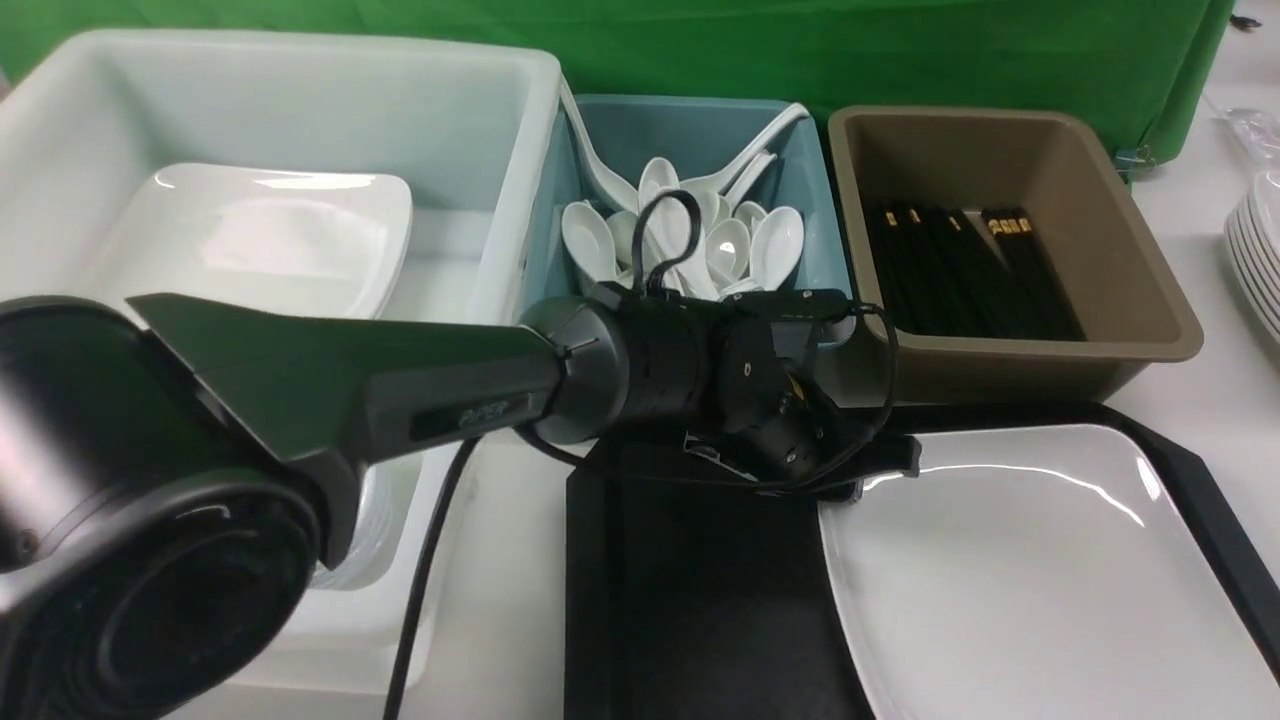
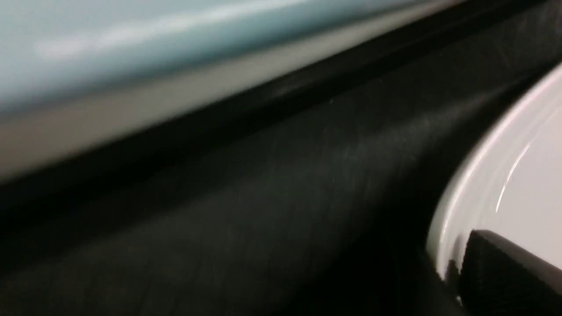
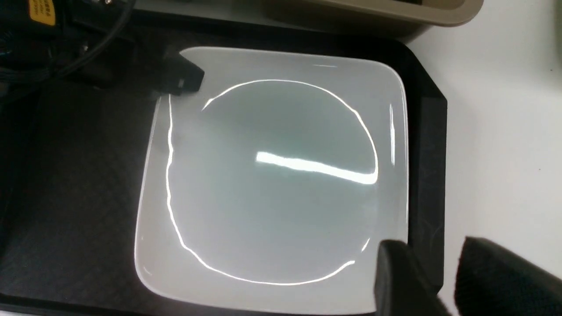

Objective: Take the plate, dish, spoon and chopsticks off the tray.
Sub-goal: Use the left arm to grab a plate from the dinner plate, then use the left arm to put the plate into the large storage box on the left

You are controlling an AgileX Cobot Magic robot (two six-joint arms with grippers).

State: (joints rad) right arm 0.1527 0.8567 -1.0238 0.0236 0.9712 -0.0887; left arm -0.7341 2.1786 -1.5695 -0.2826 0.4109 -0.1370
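The large white plate (image 1: 1030, 580) lies on the right half of the black tray (image 1: 690, 580). My left gripper (image 1: 880, 465) reaches across to the plate's far left corner and is closing on its rim. One finger (image 3: 182, 77) lies on top of the corner; the other is hidden underneath. In the blurred left wrist view the upper finger (image 2: 505, 267) presses on the plate (image 2: 527, 153). My right gripper (image 3: 439, 281) is open and empty, over the tray's right rim (image 3: 428, 175) beside the plate (image 3: 272, 175). No spoon, chopsticks or small dish shows on the tray.
Left of the tray stands a white tub (image 1: 300, 80) holding a white plate (image 1: 270, 235), and behind the tray stand a blue tub (image 1: 690, 130) of white spoons (image 1: 700, 240) and a brown tub (image 1: 1010, 230) of black chopsticks (image 1: 960, 270). A stack of white plates (image 1: 1260, 260) sits at far right.
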